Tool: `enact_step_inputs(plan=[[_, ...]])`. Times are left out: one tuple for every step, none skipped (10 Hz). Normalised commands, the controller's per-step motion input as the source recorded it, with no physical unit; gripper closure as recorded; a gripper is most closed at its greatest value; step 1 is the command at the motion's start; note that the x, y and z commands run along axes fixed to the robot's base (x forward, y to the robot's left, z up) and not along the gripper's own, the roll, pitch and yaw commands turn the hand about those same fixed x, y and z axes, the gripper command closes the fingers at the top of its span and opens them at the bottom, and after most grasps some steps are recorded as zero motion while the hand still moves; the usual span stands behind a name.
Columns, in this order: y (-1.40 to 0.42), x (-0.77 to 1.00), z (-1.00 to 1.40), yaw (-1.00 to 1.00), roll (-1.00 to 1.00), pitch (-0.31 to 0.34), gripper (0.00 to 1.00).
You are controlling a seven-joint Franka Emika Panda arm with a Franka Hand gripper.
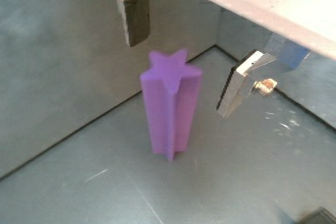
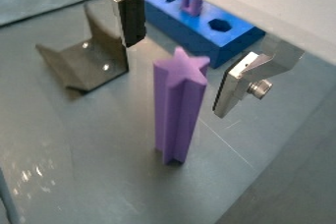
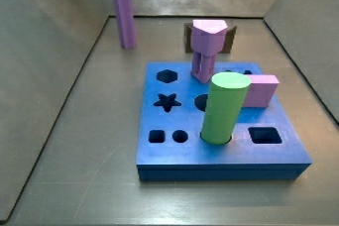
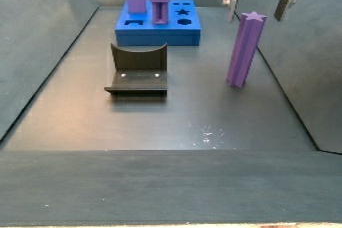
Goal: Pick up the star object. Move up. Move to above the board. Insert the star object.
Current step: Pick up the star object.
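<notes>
Star object (image 1: 170, 105) — purple ridged post, upright on the grey floor, star-shaped top between the jaws, touching neither. Gripper (image 1: 187, 51) — jaws spread wide, silver fingers (image 1: 134, 17) flanking and above the post.

The star object (image 2: 179, 105) is plain purple, with no pattern, standing on a dull grey floor (image 4: 160, 122). Above it the gripper (image 2: 184, 46) shows silver finger plates with dark pads (image 2: 133, 20). Beyond the star object, the board (image 3: 219, 131) is solid blue with dark holes, and on it stand a bright green cylinder (image 3: 225, 106) and a pinkish-purple post (image 3: 207, 47); the fixture (image 4: 136, 70) is dark.
</notes>
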Motion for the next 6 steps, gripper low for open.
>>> enact_step_inputs(plan=[[-0.14,0.05,-0.32,0.18,0.07,0.000,0.00],[-0.02,0.28,-0.20,-0.03,0.07,0.059,0.00],[0.00,0.24,-0.20,-0.25,0.07,0.067,0.00],[0.00,0.00,-0.24,-0.40,0.09,0.069,0.00],[0.00,-0.01,-0.22,-0.50,0.05,0.024,0.00],[0.00,-0.03,-0.25,-0.45,0.02,0.000,0.00]])
